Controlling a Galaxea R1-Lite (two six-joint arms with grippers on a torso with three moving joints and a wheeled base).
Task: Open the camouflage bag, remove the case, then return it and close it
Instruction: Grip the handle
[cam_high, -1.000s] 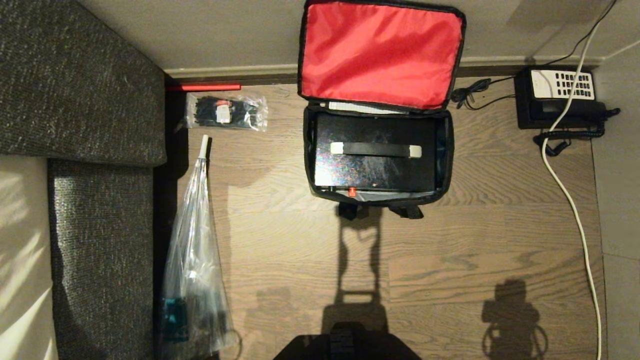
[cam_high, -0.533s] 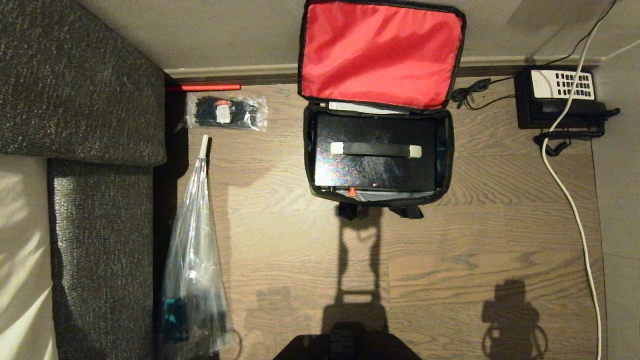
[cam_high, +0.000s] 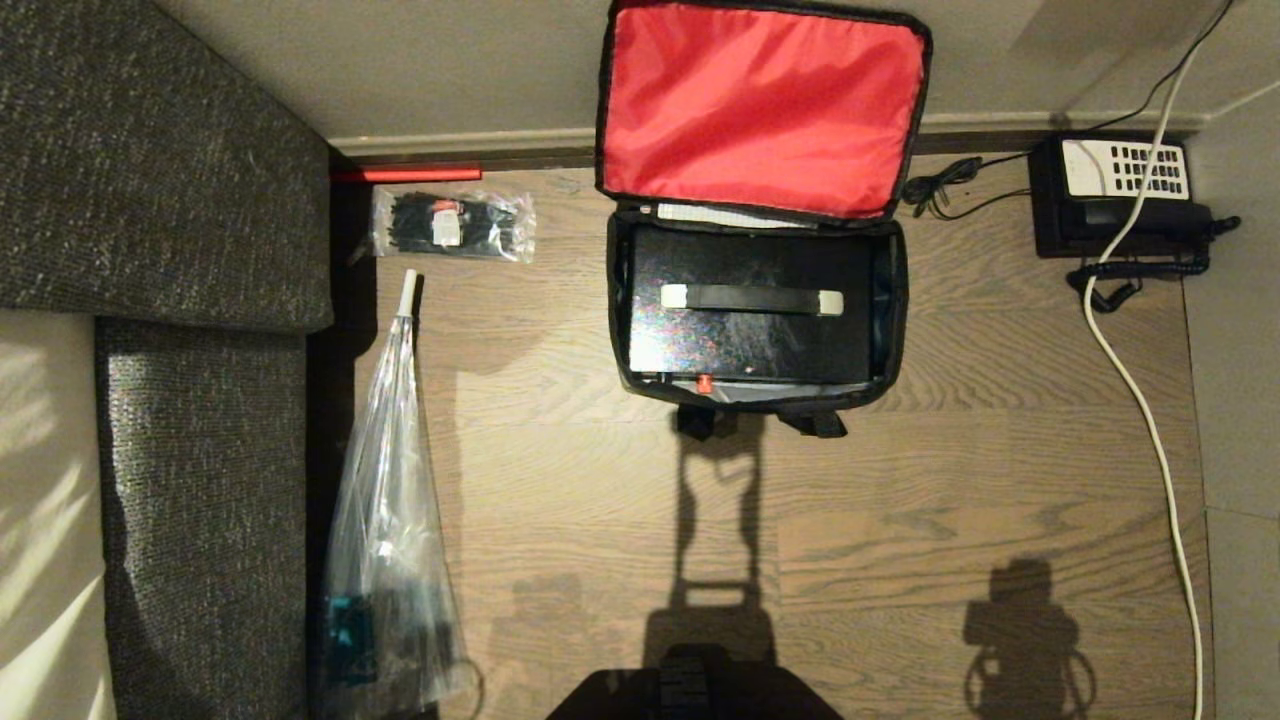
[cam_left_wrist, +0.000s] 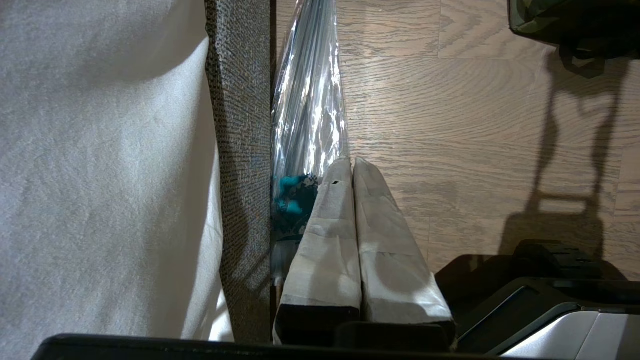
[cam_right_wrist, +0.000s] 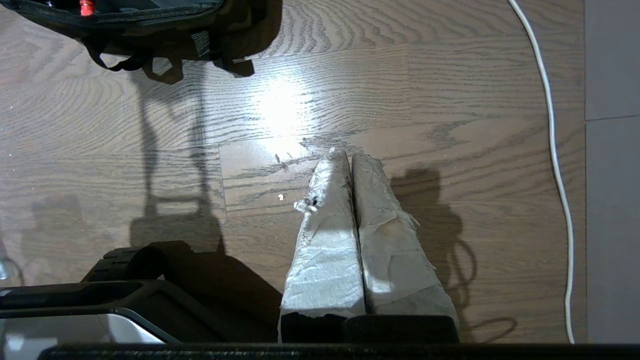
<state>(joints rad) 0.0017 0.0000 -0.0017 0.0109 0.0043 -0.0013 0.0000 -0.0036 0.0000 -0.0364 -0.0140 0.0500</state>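
Wooden floor (cam_high: 560, 480) lies under everything here, and nearest to the robot both arms hang parked above it. The left end effector (cam_left_wrist: 352, 165) is clenched on nothing, beside a long clear folded umbrella (cam_high: 385, 520) that lies along the grey sofa (cam_high: 200, 450). The right end effector (cam_right_wrist: 350, 157) is clenched and empty too, over bare boards, near a white cable (cam_high: 1140, 400).

Farther on, well apart from both, the camouflage bag (cam_high: 895, 300) stands on the floor against the wall, its red-lined lid (cam_high: 760, 105) thrown back upright. The case (cam_high: 750, 340) lies flat inside, black and hard, nearly filling the width, with a black handle (cam_high: 752, 299) between two pale ends and a small red spot (cam_high: 704, 383) at the near edge.

I judge that the case is either not yet taken out or already returned; I cannot tell which. To lift it well, an end effector should release, come down straight over the handle's middle and pull up evenly, so the tight soft walls do not catch.
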